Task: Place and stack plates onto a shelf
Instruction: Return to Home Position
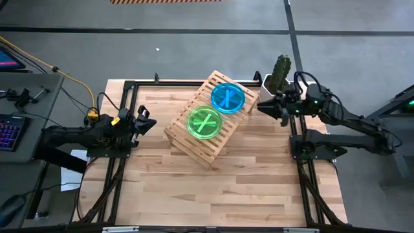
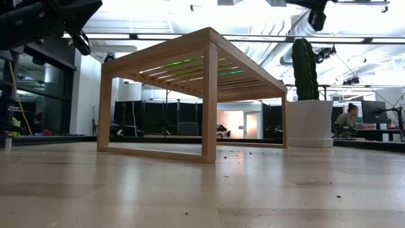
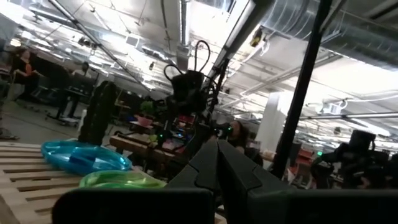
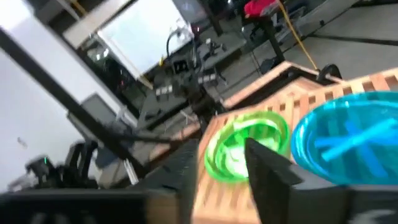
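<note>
The slatted wooden shelf [image 1: 194, 139] stands askew at mid-table, on its legs in the low view [image 2: 209, 95]. Two plates lie side by side on its top slats: a teal-blue one [image 1: 228, 98] toward the far right and a lime-green one [image 1: 206, 122] beside it, each with a cross mark. Both also show in the left wrist view (blue [image 3: 81, 155], green [image 3: 118, 180]) and the right wrist view (green [image 4: 242, 146], blue [image 4: 348, 146]). My left gripper [image 1: 150, 123] [image 3: 217, 168] hovers shut, left of the shelf. My right gripper [image 1: 262, 107] [image 4: 224, 180] hovers open, right of the shelf, empty.
A cactus in a white pot [image 1: 278, 77] [image 2: 307, 95] stands at the table's far right corner, just behind my right gripper. A black frame [image 1: 123, 103] borders the plank tabletop. Bare planks lie on the near side of the shelf. A person sits far off in the room [image 2: 348, 117].
</note>
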Controlling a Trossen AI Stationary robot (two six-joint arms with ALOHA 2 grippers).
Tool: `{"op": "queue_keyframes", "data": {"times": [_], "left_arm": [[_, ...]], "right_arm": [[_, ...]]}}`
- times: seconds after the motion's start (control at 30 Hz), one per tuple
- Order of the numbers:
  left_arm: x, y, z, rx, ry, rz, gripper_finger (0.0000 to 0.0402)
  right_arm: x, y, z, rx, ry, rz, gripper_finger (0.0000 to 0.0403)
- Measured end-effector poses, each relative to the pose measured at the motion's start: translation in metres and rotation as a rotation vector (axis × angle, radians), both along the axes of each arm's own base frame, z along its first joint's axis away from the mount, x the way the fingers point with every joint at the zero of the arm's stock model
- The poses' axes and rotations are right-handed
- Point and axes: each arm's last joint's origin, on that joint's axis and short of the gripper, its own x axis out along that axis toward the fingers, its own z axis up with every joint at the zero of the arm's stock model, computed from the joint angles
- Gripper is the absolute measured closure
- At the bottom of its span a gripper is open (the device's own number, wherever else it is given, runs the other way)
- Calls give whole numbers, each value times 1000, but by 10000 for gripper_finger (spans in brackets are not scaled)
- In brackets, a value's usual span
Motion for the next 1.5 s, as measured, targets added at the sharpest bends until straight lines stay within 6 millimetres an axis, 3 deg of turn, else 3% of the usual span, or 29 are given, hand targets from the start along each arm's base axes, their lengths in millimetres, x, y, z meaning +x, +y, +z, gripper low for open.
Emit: {"op": "queue_keyframes", "data": {"times": [0.2, 0.4, 0.67, 1.13, 1.33, 1.5], "left_arm": [[0, 0, -1, -40, 7, -21, 401], [1, 0, -2, -48, 23, -23, 401], [1, 0, -3, -49, 34, -23, 401], [1, 0, -3, -48, 34, -24, 402], [2, 0, -4, -48, 41, -26, 402], [2, 0, -6, -49, 63, -24, 402]], "right_arm": [[-29, 11, -6, -89, 76, 28, 392], [-53, 24, -10, -152, -54, 66, 397], [-51, 34, -66, -50, -305, 125, 402], [-73, 43, -88, -180, -255, 214, 403], [-70, 44, -91, -182, -271, 260, 403], [-57, 43, -114, -146, -413, 265, 403]]}}
